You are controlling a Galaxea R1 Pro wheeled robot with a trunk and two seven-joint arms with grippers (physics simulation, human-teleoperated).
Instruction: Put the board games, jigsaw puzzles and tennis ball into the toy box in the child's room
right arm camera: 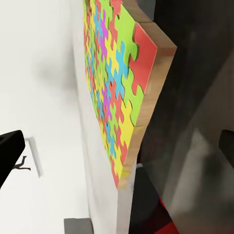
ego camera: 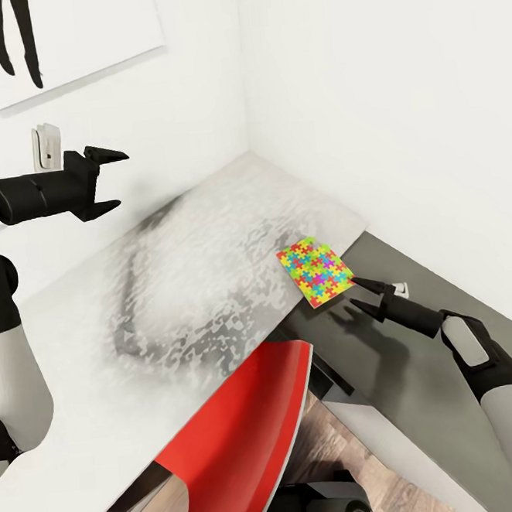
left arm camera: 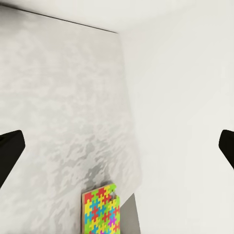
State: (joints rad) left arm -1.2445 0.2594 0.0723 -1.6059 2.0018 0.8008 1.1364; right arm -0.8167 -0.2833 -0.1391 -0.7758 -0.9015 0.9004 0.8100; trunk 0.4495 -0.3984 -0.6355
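Observation:
One jigsaw puzzle (ego camera: 315, 271), a flat square of bright interlocking pieces on a wooden backing, lies on the pale grey table (ego camera: 174, 294), its corner overhanging the lower dark grey section (ego camera: 422, 288). My right gripper (ego camera: 355, 291) is open just beside that overhanging corner, low over the dark section, not touching it. Seen along its fingers, the puzzle's edge (right arm camera: 114, 83) is very close. My left gripper (ego camera: 123, 179) is open and empty, raised above the table's left side, with the puzzle (left arm camera: 101, 210) far ahead of it. The toy box, board games and tennis ball are out of view.
White walls meet in a corner behind the table. A red chair (ego camera: 241, 436) is tucked under the table's front edge, over the wood-plank floor (ego camera: 343, 450). A black silhouette print (ego camera: 74, 39) hangs at the left.

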